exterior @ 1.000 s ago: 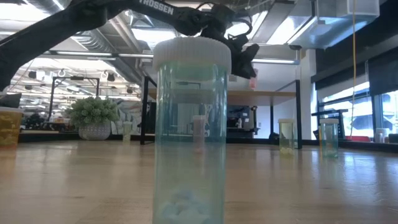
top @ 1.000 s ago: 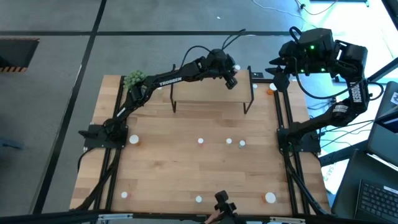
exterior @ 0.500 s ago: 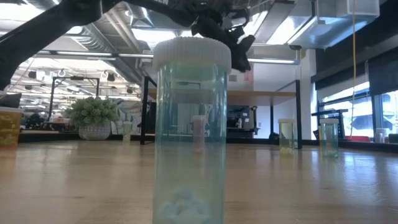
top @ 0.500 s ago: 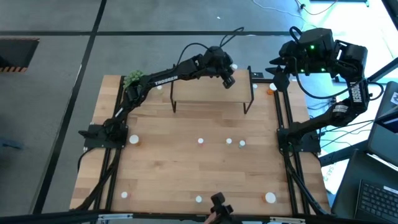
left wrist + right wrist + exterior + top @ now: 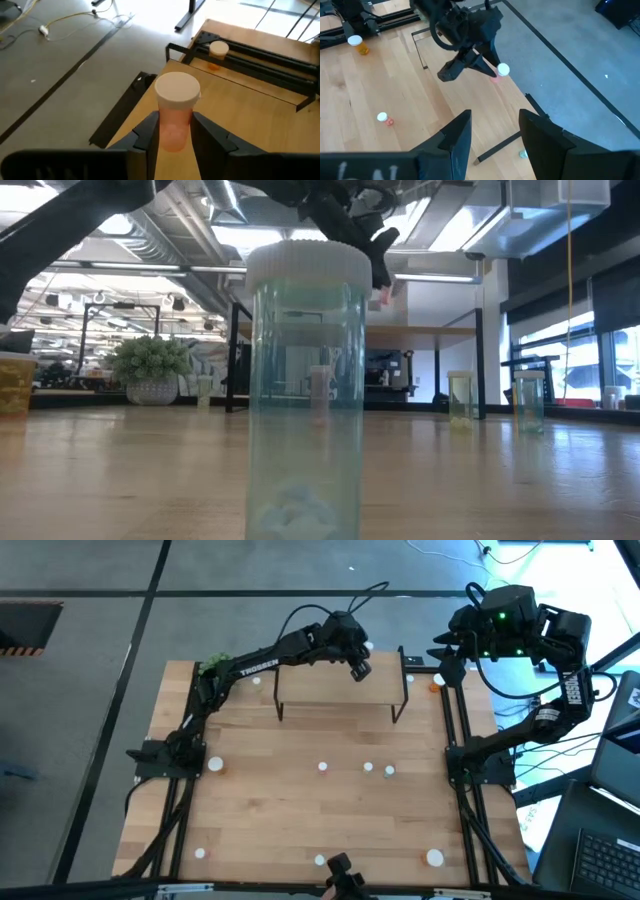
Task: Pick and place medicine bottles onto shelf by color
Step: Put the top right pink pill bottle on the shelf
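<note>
Moved since a second ago: left arm has shifted its gripper slightly back toward its own side, above the shelf.
Worktop: other bottles scattered across the middle and near edge.
Right gripper: waits raised off the far right corner, fingers spread, empty.
Left gripper hold: fingers clamped on the sides of a pink bottle, below its white cap.
Handling, likely: light, stiff, smooth plastic; grip mid-body, never the cap.
</note>
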You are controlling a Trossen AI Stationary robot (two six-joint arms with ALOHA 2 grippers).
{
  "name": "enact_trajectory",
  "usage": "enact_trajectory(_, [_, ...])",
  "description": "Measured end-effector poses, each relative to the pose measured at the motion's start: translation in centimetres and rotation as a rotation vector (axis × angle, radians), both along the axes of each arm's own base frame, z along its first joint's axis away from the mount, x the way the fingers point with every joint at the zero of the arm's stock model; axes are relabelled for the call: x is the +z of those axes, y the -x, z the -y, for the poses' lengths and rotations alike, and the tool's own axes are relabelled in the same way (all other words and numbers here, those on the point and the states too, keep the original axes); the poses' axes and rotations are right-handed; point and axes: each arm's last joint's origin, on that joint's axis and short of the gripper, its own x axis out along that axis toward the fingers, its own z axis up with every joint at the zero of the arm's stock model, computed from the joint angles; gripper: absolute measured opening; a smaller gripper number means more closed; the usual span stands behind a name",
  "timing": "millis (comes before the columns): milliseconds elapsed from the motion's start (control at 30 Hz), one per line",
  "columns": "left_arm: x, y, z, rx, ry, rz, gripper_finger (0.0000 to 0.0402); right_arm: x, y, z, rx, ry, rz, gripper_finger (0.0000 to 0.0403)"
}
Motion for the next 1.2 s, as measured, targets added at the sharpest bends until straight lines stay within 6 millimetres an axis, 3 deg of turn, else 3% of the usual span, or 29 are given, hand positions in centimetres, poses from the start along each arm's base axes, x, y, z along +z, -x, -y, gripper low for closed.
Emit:
enact_trajectory(200, [-0.4,0.4,0.2,0.014,0.022,-0.067,0.0096,0.0,0.0,0.0,0.000,0.000,0.000,0.0168])
enact_trajectory(733, [1.9,2.1,0.8,0.048,0.000,-0.080,0.0096,0.0,0.0,0.0,0.000,0.000,0.000,0.0168])
enact_trajectory(1200, [1.5,2.6,0.6,0.063,0.019,-0.121,0.0096,0.0,0.0,0.0,0.001,0.000,0.000,0.0168])
